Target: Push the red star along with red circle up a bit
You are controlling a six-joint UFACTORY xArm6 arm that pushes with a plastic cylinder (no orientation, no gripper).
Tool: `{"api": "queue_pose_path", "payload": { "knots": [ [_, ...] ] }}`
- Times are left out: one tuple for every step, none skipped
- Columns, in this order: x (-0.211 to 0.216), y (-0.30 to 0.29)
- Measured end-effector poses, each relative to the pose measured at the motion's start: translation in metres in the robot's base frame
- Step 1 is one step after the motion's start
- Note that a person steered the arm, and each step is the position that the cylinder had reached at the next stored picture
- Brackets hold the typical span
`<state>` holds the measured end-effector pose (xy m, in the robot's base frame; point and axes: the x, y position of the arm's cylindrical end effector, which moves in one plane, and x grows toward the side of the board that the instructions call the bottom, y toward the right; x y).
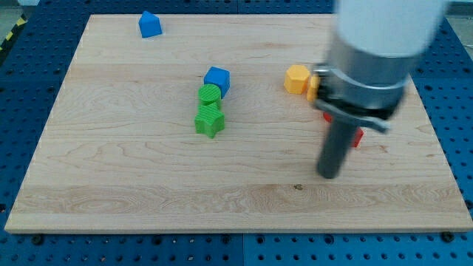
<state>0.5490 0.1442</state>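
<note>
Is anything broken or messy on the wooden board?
Nothing looks broken or spilled. The blocks sit flat on the board. The only odd bit: the arm hides most of the red blocks, so just small slivers show and I cannot tell their shapes. My tip rests toward the view's bottom from them.

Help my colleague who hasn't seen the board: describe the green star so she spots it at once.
Start at the wooden board and go to the three-block cluster left of centre. The green star is its lowest block, below the green circle and blue cube. Only it has points.
</note>
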Motion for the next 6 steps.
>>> {"api": "queue_pose_path", "payload": {
  "knots": [
    [-0.015, 0.022],
    [-0.041, 0.023],
    [-0.051, 0.023],
    [-0.059, 0.023],
    [-0.067, 0.017],
    [-0.077, -0.008]
  ]
}}
